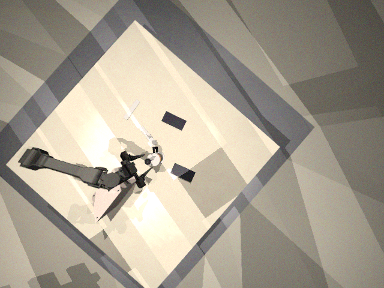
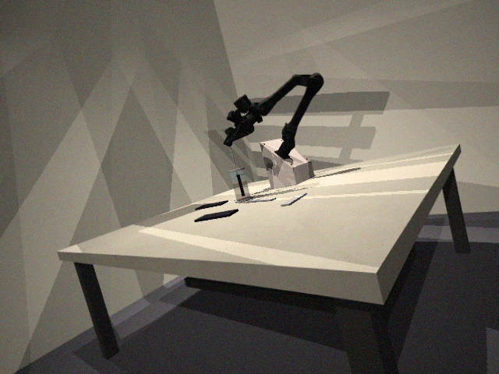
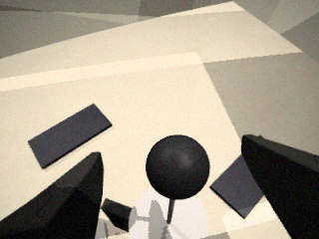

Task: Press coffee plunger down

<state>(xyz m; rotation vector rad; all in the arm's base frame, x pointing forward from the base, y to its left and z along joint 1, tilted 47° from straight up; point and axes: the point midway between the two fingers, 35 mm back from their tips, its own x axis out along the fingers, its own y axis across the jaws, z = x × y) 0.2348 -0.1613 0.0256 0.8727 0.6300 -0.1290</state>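
pincer (image 3: 174, 174) open, gaps either side of plunger knob (image 3: 177, 166).

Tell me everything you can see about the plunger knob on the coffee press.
The plunger knob is a smooth, dark, matte ball atop a thin rod, raised well above the press's pale round lid. It stands upright, centred between the claw's two dark fingers, which are open with a gap on each side; nothing visibly touches it.
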